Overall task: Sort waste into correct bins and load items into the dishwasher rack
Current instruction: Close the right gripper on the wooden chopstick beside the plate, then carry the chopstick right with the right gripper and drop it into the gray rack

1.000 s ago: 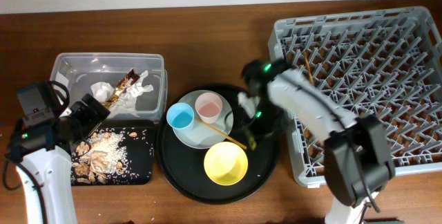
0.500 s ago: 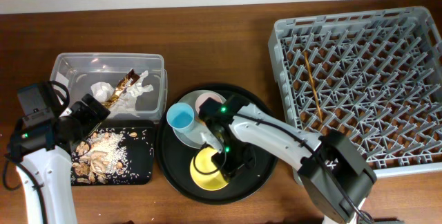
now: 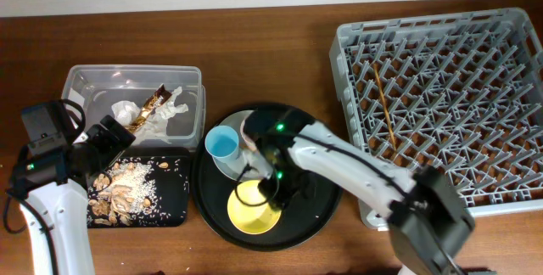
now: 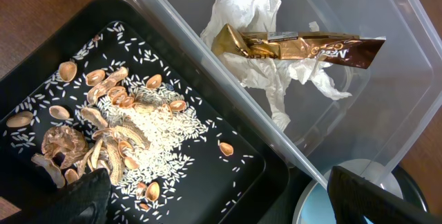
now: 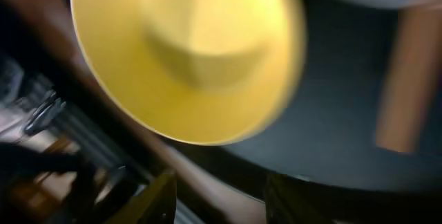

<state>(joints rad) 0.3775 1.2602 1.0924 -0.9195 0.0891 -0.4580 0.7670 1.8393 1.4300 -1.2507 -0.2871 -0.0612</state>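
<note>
The yellow bowl (image 3: pixel 253 209) sits on the round black tray (image 3: pixel 212 216), partly hidden under the right tool (image 3: pixel 282 188), whose fingers stand apart with nothing seen between them in a badly blurred wrist view. The candy wrapper (image 4: pixel 297 46) lies on the napkin (image 4: pixel 242 3) in the clear tub (image 4: pixel 366 106), its print partly readable. The left tool (image 4: pixel 235 196) is spread wide, holding nothing.
</note>
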